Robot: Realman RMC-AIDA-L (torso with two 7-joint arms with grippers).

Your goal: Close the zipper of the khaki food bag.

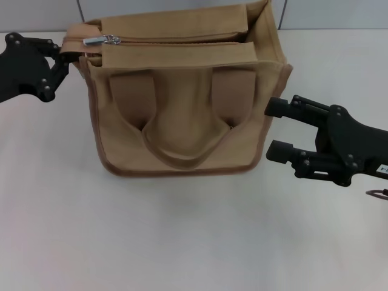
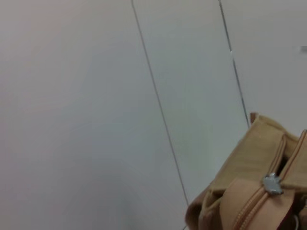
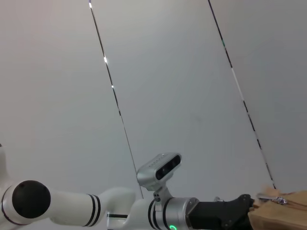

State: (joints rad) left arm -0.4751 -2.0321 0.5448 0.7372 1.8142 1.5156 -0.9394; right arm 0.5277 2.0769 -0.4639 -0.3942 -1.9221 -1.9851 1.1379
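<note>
The khaki food bag (image 1: 182, 121) stands on the table in the head view. Its zipper (image 1: 176, 40) runs along the top panel, with the silver pull (image 1: 100, 40) near the bag's left end. The track gapes to the right of the pull. My left gripper (image 1: 63, 57) is at the bag's top left corner, shut on the fabric there. My right gripper (image 1: 276, 130) is open beside the bag's right side, apart from it. The left wrist view shows the pull (image 2: 272, 183) and the bag's end (image 2: 240, 191). The right wrist view shows a bag corner (image 3: 285, 215).
The bag sits on a pale table (image 1: 182, 242) with bare surface in front of it. A grey panelled wall (image 1: 339, 12) stands just behind the bag. The right wrist view shows my left arm (image 3: 144, 211) reaching to the bag.
</note>
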